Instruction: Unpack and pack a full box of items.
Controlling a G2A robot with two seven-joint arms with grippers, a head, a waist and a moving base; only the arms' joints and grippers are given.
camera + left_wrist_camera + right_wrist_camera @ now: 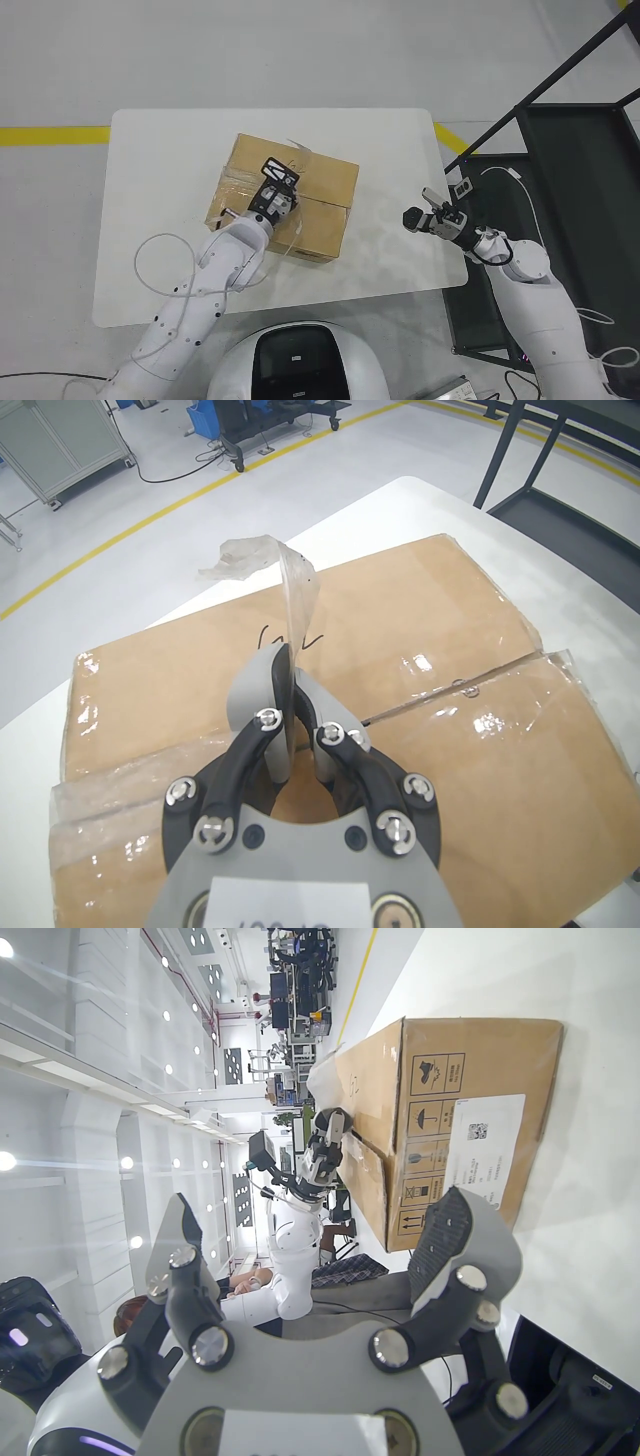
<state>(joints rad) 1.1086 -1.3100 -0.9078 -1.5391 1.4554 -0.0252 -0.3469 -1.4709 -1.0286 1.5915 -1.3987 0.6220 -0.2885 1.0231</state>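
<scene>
Pinching a curled strip of clear tape [300,585] between the clenched fingers of the left pincer [289,665], directly above the lid of the cardboard box [320,175]. Holding that strip upright off the cardboard, its crumpled loose end drooping toward the far edge of the white worktop [160,170].

Sitting skewed near the middle of the worktop, slightly nearer the far edge than the near one, with both top flaps lying down, a dark seam running between them and more glossy tape clinging in wrinkles across the lid and over its ends.

Hanging near the worktop's right edge, well apart from the box, with the right pincer [418,206] spread wide and gripping nothing.

Facing, from the right wrist, the box's short side, bearing a white label [482,1148] beside a column of printed handling symbols, and catching the left pincer [334,1120] poised at the lid beyond.

Standing alongside a black metal rack [560,150] just off the worktop's right edge.
</scene>
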